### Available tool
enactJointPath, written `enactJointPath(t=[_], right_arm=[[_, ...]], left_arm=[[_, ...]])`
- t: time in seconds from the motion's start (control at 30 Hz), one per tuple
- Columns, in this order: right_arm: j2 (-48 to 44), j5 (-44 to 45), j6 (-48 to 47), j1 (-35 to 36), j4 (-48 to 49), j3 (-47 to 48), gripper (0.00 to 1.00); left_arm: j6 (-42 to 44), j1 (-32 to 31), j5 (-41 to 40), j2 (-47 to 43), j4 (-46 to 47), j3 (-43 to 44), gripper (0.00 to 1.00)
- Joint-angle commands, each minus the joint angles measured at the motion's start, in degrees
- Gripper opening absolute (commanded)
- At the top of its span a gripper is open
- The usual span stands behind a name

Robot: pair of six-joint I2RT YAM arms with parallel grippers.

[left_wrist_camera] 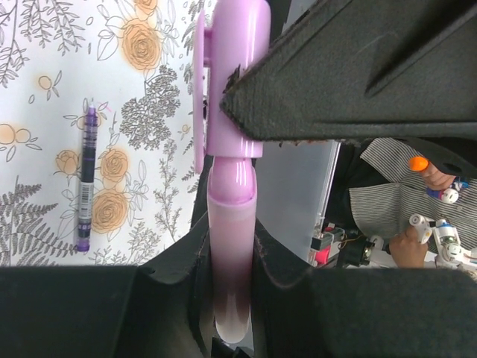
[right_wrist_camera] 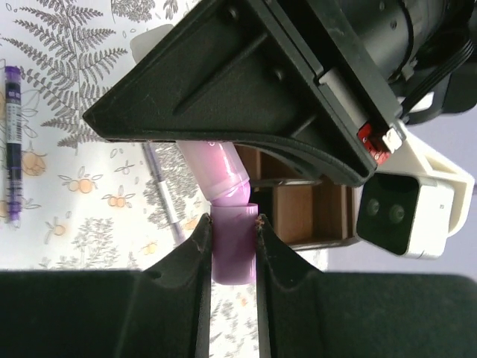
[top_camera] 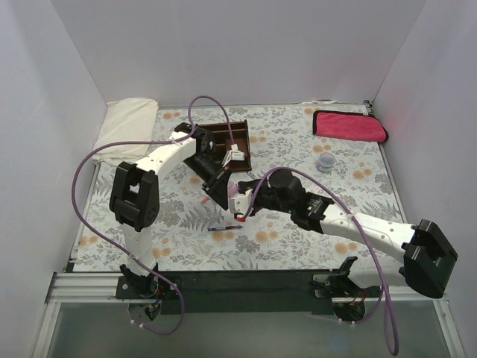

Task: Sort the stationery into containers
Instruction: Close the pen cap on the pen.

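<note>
Left wrist view: left tool [left_wrist_camera: 231, 250] clamps the pale barrel of a pink pen [left_wrist_camera: 232, 186] and right tool [right_wrist_camera: 232, 231] clamps its cap end, above mid-desk [top_camera: 298, 224]. Pen probably light, stiff, slick plastic; best held mid-barrel. 1 dark pen [left_wrist_camera: 86, 179] lies loose nearer the near edge, organizer [top_camera: 220, 138] toward the far edge, both arms crowding the path.

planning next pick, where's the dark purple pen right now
Top view: the dark purple pen lies loose on the floral table cover, centre, just toward the near edge from the right pincer gripping the pink marker.
</note>
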Motion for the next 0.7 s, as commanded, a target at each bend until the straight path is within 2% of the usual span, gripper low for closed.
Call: enactJointPath(t=[0.0, 0.17, 0.4, 0.67], right_arm=[[0.4, -23.9, -6.6, 3.6, 6.2, 4.2, 0.01], [2.0, -28.0, -15.9, 3.3, -0.4, 6.3, 0.01], [0.3, -31.2, -30.5, 2.9, -12.1, 6.8, 0.01], [-0.1, -32.6, -41.5, 1.7, -19.5, 7.8, 0.01]], left_arm=[[0.0, -2.0, 15.5, -4.8, 6.0, 0.0, 0.0], [0.2, -2.0, 15.3, -6.9, 5.9, -2.5, 0.0], [2.4, -2.0, 10.5, -8.8, 5.8, -4.3, 0.0], [6.1, -2.0, 9.9, -10.3, 5.6, -7.1, 0.0]])
